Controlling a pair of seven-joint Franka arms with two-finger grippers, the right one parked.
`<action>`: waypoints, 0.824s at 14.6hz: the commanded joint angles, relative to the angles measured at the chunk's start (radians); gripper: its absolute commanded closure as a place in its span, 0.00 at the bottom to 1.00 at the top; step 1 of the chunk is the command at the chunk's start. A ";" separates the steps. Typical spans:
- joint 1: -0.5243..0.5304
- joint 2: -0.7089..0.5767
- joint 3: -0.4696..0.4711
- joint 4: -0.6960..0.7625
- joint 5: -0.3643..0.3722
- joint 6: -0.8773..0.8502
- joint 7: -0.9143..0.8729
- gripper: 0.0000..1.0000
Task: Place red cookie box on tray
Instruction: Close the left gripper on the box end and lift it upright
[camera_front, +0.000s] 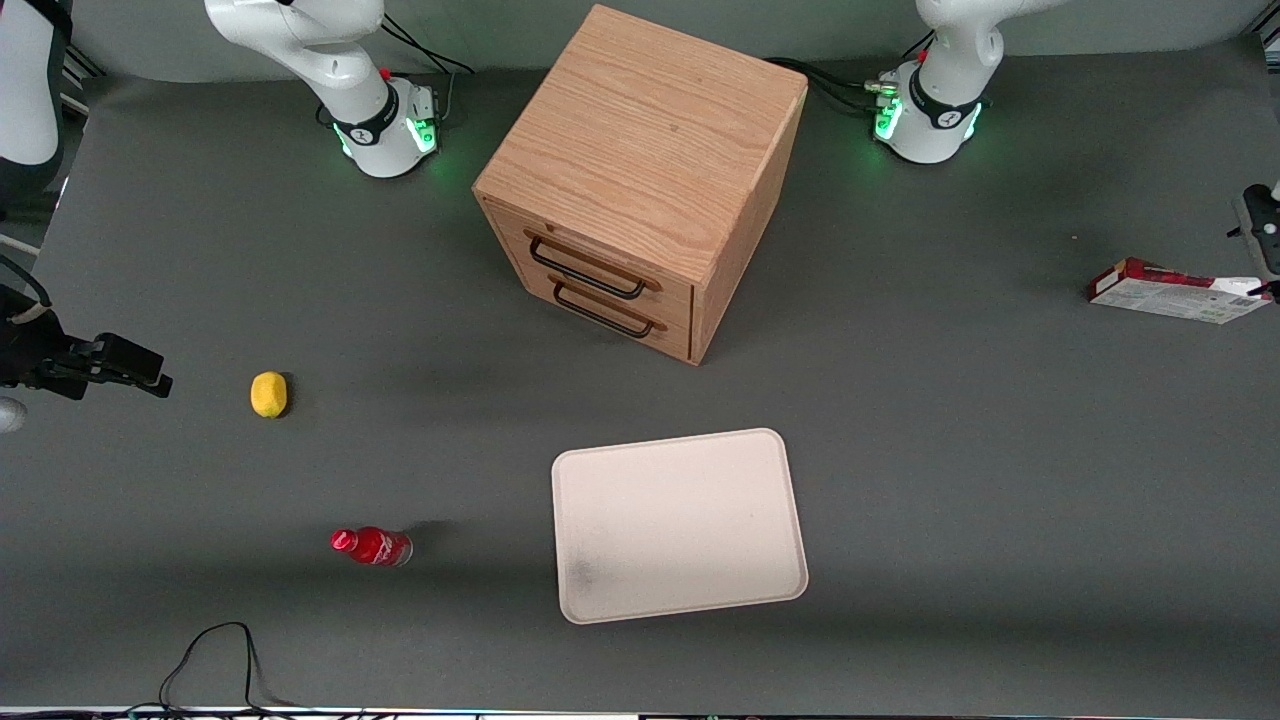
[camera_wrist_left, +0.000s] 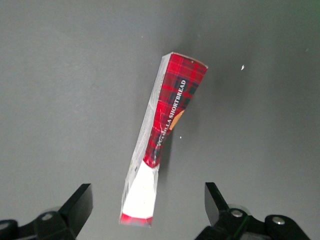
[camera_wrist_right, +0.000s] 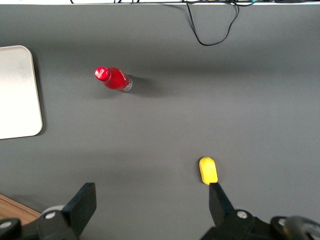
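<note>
Grey matting covered the whole table (camera_front: 1000, 450). At the right edge of the front frame the red cookie box (camera_front: 1175, 291) lay flat, with the hand (camera_wrist_left: 148, 205) poised above it, fingers spread wide and holding nothing. Well apart, the tray (camera_front: 678, 524) sat bare at lower centre, in front of a wooden drawer cabinet (camera_front: 640, 180).

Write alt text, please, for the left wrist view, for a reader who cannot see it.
The red cookie box, a slim tartan carton with a white end, lies on the dark grey table. The gripper hangs above the white end, fingers open and clear of it on either side.
</note>
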 joint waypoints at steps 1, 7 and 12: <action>0.012 0.053 -0.004 -0.018 -0.015 0.091 0.079 0.01; 0.023 0.160 -0.004 -0.060 -0.100 0.212 0.145 0.01; 0.021 0.197 -0.004 -0.058 -0.160 0.206 0.223 1.00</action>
